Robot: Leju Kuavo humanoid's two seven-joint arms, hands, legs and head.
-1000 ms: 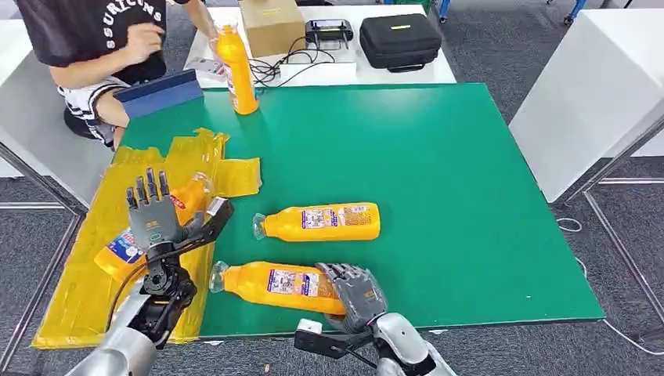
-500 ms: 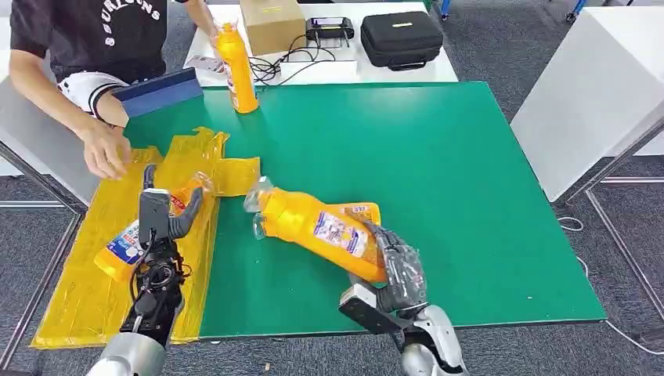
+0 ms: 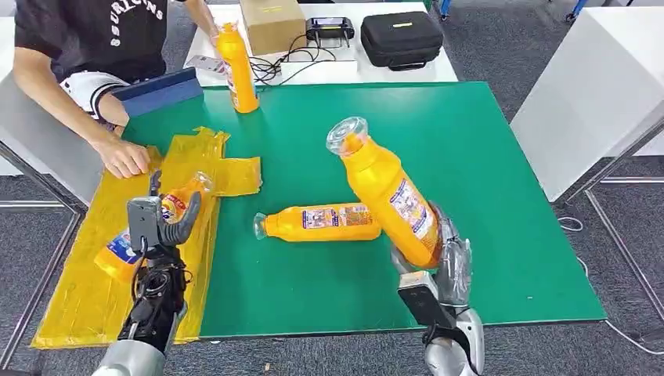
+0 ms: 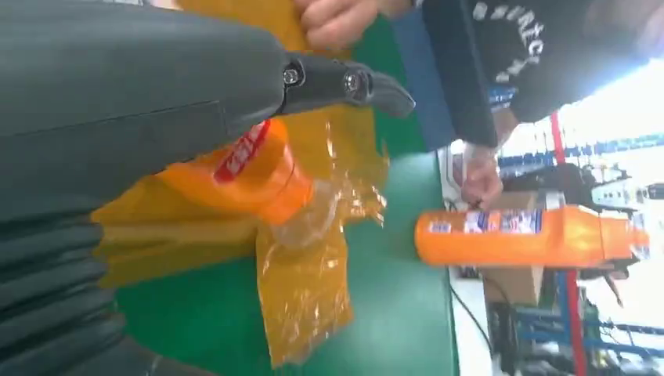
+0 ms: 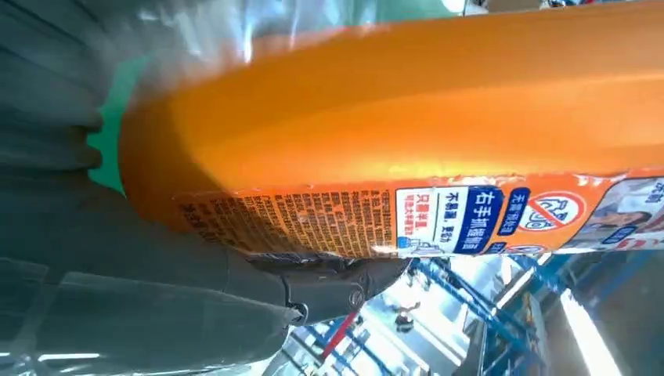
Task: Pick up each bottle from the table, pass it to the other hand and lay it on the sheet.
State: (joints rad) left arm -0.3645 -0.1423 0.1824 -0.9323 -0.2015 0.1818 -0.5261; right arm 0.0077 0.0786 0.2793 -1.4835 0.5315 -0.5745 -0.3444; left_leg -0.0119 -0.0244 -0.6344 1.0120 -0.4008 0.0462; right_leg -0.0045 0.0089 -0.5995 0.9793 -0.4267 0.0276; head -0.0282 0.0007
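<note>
Green worktop carries a yellow sheet with one bottle lying on it. Right hand grips a raised bottle, tilted. Left hand hovers over the sheet, empty, fingers apart.

Black case, cardboard box (cables beside) — person's hand nearby.

One bottle lies on the sheet; another bottle right of it.

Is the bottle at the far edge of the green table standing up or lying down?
Upright. The far bottle stands on its base at the green table edge, cap up, beside a person's arm.
</note>
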